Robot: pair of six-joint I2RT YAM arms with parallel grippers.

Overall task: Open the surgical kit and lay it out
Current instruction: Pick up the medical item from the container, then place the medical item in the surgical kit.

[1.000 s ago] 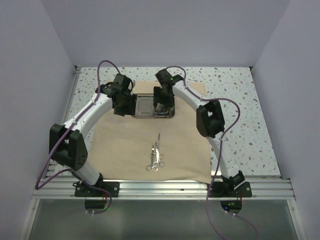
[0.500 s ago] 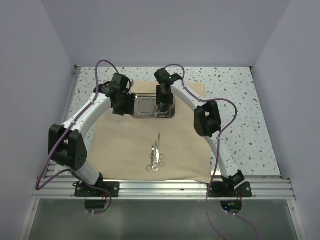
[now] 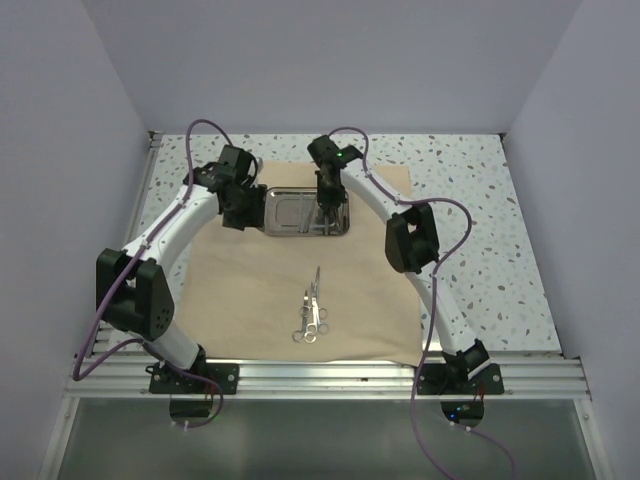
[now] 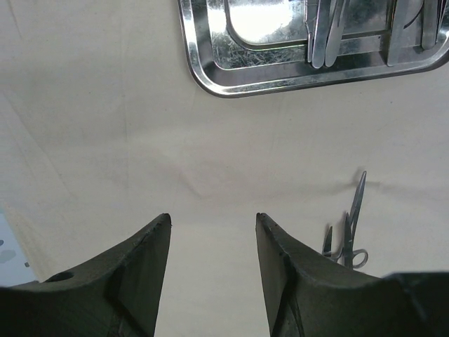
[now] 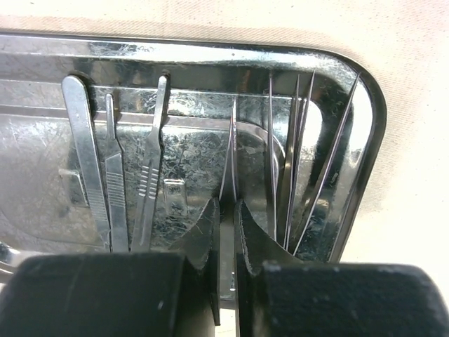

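Scissors (image 3: 312,312): middle of the cloth (image 3: 240,290), toward its near edge.
Left gripper (image 4: 212,225): half wide, holding nothing, over the cloth by the tray's left end.
Tray (image 5: 375,126): near the cloth's far edge, tools inside.
Right gripper (image 5: 226,210): pinched tight on a thin tool (image 5: 229,154) in the tray.
Feel: probably light, stiff, slippery, pointy; best held mid-handle.

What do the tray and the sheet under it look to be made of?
Tray: looks like polished steel, mirror-bright, with fine scratches and sharp reflections. Sheet: seems to be woven cloth, matte beige, with soft creases and no shine.
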